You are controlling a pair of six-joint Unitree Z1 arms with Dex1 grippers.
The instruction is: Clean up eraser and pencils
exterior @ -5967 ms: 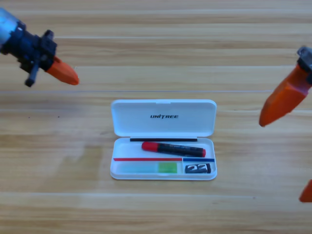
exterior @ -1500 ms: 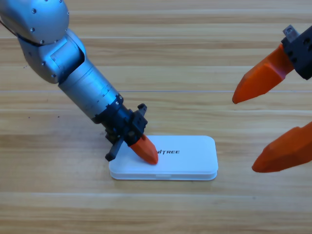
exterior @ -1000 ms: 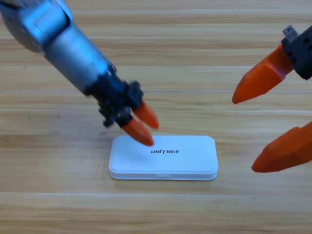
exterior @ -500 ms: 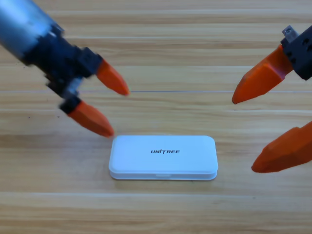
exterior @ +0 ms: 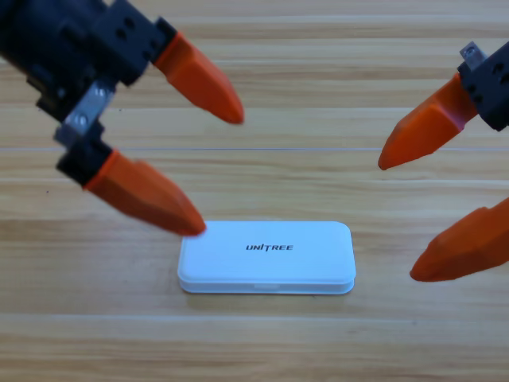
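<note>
White case (exterior: 266,257): lying shut, low centre of the wooden table (exterior: 318,79); eraser and pencils hidden from sight.
Left gripper (exterior: 211,171): hanging upper left, jaws gaping apart.
Right gripper (exterior: 402,219): waiting right edge, jaws spread wide.

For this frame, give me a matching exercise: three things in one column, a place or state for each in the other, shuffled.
Things:
1. white case
2. left gripper
3. right gripper

Place or state:
A. jaws open, at the picture's right edge
B. shut, lying flat on the wooden table
C. jaws open, in the upper left, lower tip by the case's corner

Pairs: 1-B, 2-C, 3-A
</note>
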